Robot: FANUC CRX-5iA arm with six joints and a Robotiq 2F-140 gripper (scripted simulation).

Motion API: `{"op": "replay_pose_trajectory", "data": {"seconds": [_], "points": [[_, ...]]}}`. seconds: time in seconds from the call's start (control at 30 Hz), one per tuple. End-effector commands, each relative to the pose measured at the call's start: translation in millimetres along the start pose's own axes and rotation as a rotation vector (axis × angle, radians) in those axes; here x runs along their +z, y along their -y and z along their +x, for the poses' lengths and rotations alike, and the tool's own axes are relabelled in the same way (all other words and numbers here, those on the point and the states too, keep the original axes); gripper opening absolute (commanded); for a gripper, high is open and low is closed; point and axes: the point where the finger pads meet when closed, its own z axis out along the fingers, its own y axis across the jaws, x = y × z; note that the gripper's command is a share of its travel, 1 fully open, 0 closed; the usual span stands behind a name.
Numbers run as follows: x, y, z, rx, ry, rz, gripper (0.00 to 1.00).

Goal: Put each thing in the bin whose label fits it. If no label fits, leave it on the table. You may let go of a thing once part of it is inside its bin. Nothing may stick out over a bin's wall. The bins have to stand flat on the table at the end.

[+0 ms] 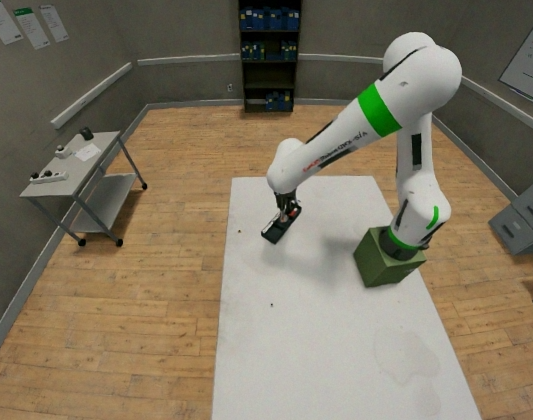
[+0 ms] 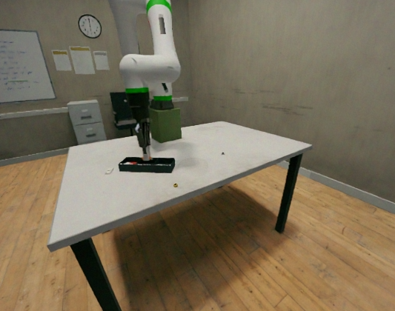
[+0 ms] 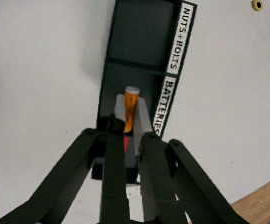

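Observation:
A black bin strip (image 1: pixel 272 235) (image 2: pixel 149 169) (image 3: pixel 136 64) lies flat, with sections labelled NUTS+BOLTS and BATTERIES; a third section's label is hidden by the fingers. My gripper (image 1: pixel 284 216) (image 2: pixel 147 157) (image 3: pixel 128 107) is shut on an orange battery (image 3: pixel 131 104) with a pale end. It holds the battery over the BATTERIES section, about at rim height. A red item (image 1: pixel 293 212) (image 2: pixel 130 163) (image 3: pixel 126 144) lies in the end section. A brass nut (image 1: pixel 239 231) (image 2: pixel 176 185) (image 3: pixel 257 5) lies beside the bin. A small dark item (image 1: pixel 271 305) (image 2: pixel 223 153) lies farther off.
A small white item (image 2: pixel 109 171) lies on the table (image 1: pixel 306 360) (image 2: pixel 101 200) past the bin's end with the red item. The green robot base block (image 1: pixel 386 265) (image 2: pixel 167 126) stands at the table's other side.

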Motion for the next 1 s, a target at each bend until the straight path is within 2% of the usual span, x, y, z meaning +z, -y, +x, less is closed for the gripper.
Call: {"op": "replay_pose_trajectory", "data": {"seconds": [0.0, 0.43, 0.87, 0.9, 0.97], "points": [[5.5, -0.3, 0.0, 0.000, 0.000, 0.000, 0.15], [27.5, -0.3, 0.0, 0.000, 0.000, 0.000, 0.15], [27.9, -0.4, 0.0, 0.000, 0.000, 0.000, 0.15], [27.9, -0.4, 0.0, 0.000, 0.000, 0.000, 0.26], [27.9, -0.4, 0.0, 0.000, 0.000, 0.000, 0.26]]}}
